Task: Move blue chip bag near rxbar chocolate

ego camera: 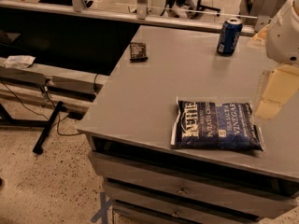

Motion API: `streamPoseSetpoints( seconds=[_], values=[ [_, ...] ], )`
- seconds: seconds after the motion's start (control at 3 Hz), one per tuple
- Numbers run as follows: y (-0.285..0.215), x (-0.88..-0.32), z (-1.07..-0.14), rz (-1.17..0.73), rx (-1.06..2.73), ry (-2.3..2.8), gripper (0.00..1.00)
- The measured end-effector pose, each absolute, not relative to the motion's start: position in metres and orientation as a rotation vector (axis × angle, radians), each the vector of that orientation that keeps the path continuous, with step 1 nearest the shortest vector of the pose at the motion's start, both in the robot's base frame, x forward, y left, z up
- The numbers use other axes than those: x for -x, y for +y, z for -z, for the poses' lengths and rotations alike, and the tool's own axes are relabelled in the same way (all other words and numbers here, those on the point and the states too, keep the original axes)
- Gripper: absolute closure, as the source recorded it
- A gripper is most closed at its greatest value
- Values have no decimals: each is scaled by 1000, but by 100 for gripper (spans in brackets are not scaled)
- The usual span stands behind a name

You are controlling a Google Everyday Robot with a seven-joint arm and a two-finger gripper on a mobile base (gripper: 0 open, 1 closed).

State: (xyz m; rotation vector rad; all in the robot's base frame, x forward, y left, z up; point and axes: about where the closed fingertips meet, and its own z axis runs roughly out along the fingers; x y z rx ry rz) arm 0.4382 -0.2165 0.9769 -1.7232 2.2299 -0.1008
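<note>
The blue chip bag lies flat near the front edge of the grey table, with white "Kettle" lettering on its left end. The rxbar chocolate is a small dark bar lying near the table's far left edge. My gripper hangs at the right edge of the view, pale and above the table, just right of and above the bag's right end, apart from it.
An upright blue soda can stands at the table's far right. Drawers run below the front edge. A lower shelf with cables and the floor lie off the table's left side.
</note>
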Motion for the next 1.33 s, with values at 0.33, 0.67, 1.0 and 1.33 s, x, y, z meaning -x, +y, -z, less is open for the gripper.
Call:
streamPoseSetpoints(
  seconds=[0.33,0.67,1.0,1.33],
  values=[
    [-216,-438,-977,101,1723,2230,0],
    [-208,-433,-965,97,1725,2208,0],
    [-189,-443,-918,45,1709,2219,0],
    [-178,-455,-896,18,1703,2225,0]
  ],
)
